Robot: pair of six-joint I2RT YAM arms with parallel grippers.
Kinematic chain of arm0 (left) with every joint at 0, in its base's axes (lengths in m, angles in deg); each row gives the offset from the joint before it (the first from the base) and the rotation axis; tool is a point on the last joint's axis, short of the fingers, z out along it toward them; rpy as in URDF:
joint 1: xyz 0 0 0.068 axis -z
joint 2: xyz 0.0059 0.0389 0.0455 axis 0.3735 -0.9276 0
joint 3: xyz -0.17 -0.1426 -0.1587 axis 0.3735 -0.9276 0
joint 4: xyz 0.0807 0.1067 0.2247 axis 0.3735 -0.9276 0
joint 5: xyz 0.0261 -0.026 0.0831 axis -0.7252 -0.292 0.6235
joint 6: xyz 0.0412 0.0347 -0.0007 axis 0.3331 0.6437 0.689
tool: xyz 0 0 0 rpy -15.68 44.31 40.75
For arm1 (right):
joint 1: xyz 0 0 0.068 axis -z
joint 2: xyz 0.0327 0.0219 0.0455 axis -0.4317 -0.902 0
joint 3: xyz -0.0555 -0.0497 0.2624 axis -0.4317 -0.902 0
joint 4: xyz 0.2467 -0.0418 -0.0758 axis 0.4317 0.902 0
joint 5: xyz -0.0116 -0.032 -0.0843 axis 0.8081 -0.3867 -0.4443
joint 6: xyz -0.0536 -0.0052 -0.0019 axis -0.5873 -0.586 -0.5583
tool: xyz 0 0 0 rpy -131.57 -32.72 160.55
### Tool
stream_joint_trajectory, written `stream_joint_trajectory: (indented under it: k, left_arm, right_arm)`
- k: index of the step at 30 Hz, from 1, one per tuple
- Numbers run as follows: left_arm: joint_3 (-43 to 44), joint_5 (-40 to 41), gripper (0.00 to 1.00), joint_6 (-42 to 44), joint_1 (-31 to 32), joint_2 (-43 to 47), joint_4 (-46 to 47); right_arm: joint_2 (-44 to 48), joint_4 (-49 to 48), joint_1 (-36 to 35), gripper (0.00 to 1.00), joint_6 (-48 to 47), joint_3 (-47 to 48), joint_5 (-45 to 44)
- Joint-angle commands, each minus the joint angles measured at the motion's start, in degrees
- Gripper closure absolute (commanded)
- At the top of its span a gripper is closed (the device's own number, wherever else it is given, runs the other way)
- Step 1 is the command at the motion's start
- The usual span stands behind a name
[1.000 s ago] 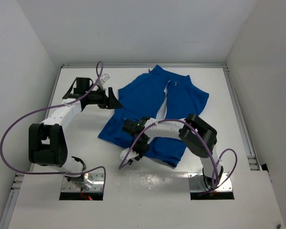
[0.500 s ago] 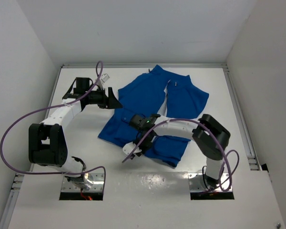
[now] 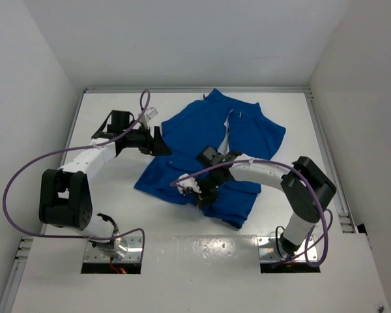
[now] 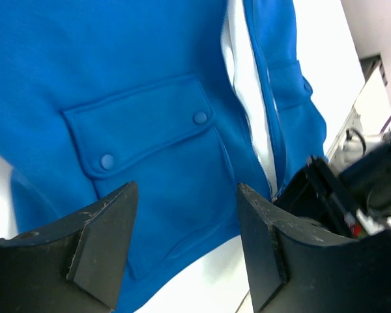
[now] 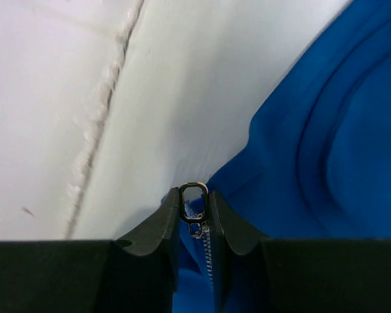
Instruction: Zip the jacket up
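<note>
The bright blue jacket lies flat on the table, front up, collar at the far side. Its front is open along the white lining. My right gripper is at the lower front of the jacket. In the right wrist view it is shut on the metal zipper pull, with zipper teeth running below it. My left gripper is open over the jacket's left edge. In the left wrist view its fingers frame a flap pocket and the zipper.
White walls close the table on the left, far and right sides. A purple cable from the right arm loops over the jacket's lower left. The right arm's black wrist shows at the right of the left wrist view.
My right gripper has moved right and toward the far side along the jacket's lower front, its elbow swinging right. My left gripper has shifted slightly right onto the jacket's edge.
</note>
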Motion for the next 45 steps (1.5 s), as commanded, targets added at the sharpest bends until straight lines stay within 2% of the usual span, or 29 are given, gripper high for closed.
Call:
stream_joint_trajectory:
  k: [1, 6, 9, 12, 15, 18, 19, 22, 24, 27, 32, 33, 38, 42, 45]
  left_arm:
    - [-1.6, -0.1, 0.34, 3.1, 2.1, 3.9, 1.2]
    - [-3.7, 1.0, 0.34, 3.7, 3.8, 5.2, 1.2]
    - [-5.0, 1.7, 0.34, 5.1, 4.5, 7.2, 1.2]
    - [-6.1, 2.8, 0.34, 6.5, 4.5, 7.9, 1.2]
    - [-6.6, 2.8, 0.37, 13.3, 5.0, 10.8, -2.6]
    - [-8.0, 2.1, 0.49, 23.1, 5.0, 13.5, -6.8]
    - [-8.1, 1.5, 0.58, 25.8, 5.6, 15.3, -9.2]
    - [-8.8, 0.9, 0.68, 37.6, 7.1, 18.9, -13.7]
    - [-10.2, 1.9, 0.72, 43.7, 7.9, 20.8, -14.7]
    - [-12.2, 2.0, 0.70, 52.7, 9.5, 24.7, -18.5]
    - [-17.7, 4.0, 0.45, 61.2, 13.7, 33.2, -18.5]
    - [-18.9, 4.8, 0.44, 64.2, 14.5, 37.0, -18.5]
    - [-27.9, 7.8, 0.44, 68.0, 18.8, 49.6, -9.5]
    - [-34.1, 9.2, 0.42, 68.0, 24.3, 53.6, -0.5]
    - [-35.1, 9.9, 0.42, 67.3, 27.4, 54.1, 2.0]
  right_arm:
    - [0.4, -4.9, 2.8, 0.94, 10.7, -0.2, 8.8]
    - [2.1, -18.1, 6.9, 0.96, 25.0, -4.8, 16.2]
    - [3.4, -30.7, 8.8, 0.98, 36.3, -8.7, 18.7]
    - [3.4, -40.9, 9.9, 0.99, 43.4, -11.6, 19.8]
    - [3.1, -43.7, 10.8, 1.00, 49.2, -12.2, 20.4]
    - [3.0, -48.6, 12.0, 1.00, 57.1, -14.5, 20.7]
    - [3.1, -50.8, 12.0, 1.00, 57.6, -15.4, 20.9]
    - [2.9, -51.2, 12.4, 1.00, 60.8, -16.1, 20.5]
    - [3.0, -52.3, 12.9, 1.00, 62.7, -16.6, 19.7]
    - [2.5, -53.1, 13.9, 1.00, 66.6, -17.3, 19.1]
    - [1.1, -55.7, 15.2, 1.00, 74.1, -18.3, 18.3]
    - [0.7, -56.1, 15.7, 1.00, 75.2, -18.3, 18.1]
    - [-0.4, -59.4, 16.5, 1.00, 80.4, -18.9, 17.8]
    - [-0.3, -61.6, 16.6, 1.00, 83.0, -19.2, 17.6]
    - [-0.4, -63.3, 16.5, 1.00, 84.8, -19.7, 17.7]
